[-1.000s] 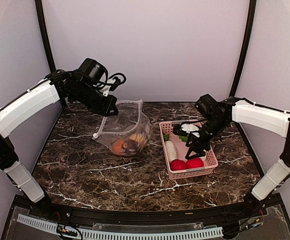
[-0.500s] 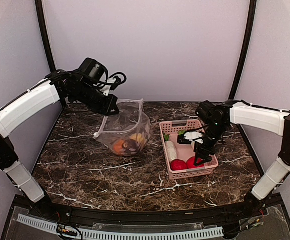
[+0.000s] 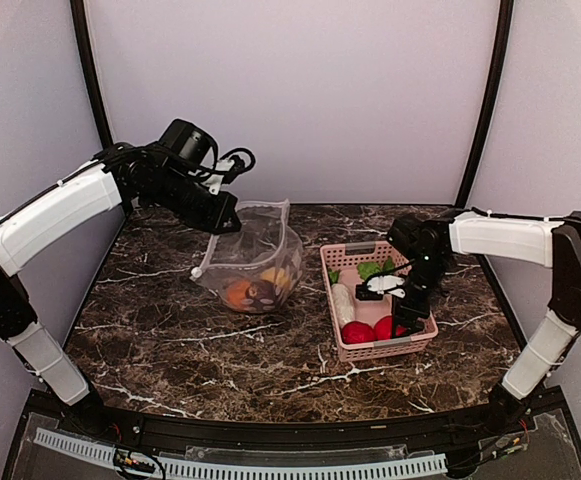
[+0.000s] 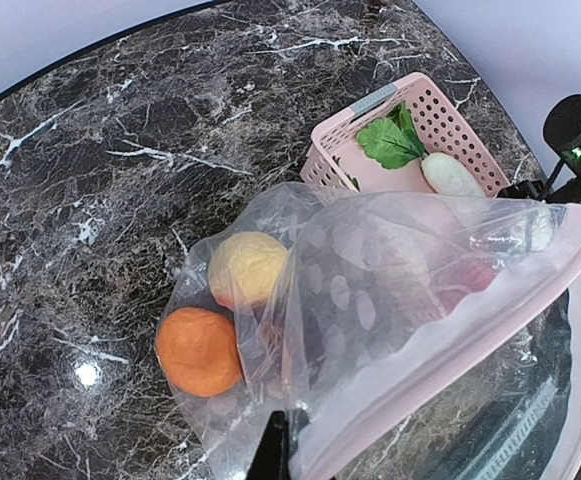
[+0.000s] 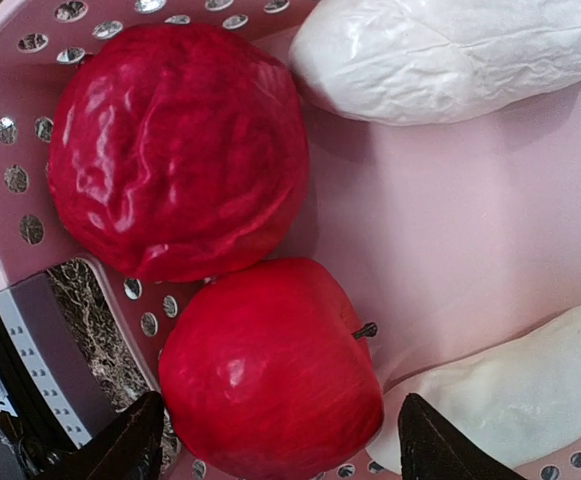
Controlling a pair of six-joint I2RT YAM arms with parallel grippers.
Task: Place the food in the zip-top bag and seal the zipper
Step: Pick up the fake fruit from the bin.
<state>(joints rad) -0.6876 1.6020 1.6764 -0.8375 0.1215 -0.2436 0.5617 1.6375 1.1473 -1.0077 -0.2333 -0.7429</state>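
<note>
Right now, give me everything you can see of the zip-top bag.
The zip-top bag is clear, crinkly plastic with a pale pink zipper strip along its mouth, unsealed and gaping. The left claw pinches the mouth edge and holds it up; the bottom sags on the marble table. Inside lie an orange ball, a yellow ball and something dark red, blurred. It sits left of the pink basket, apart.

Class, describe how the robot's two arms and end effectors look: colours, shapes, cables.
The left arm and right arm have white shell links and black joints. Looped black cables sit near the left wrist. The left end effector and right end effector are black with tapered fingers.
</note>
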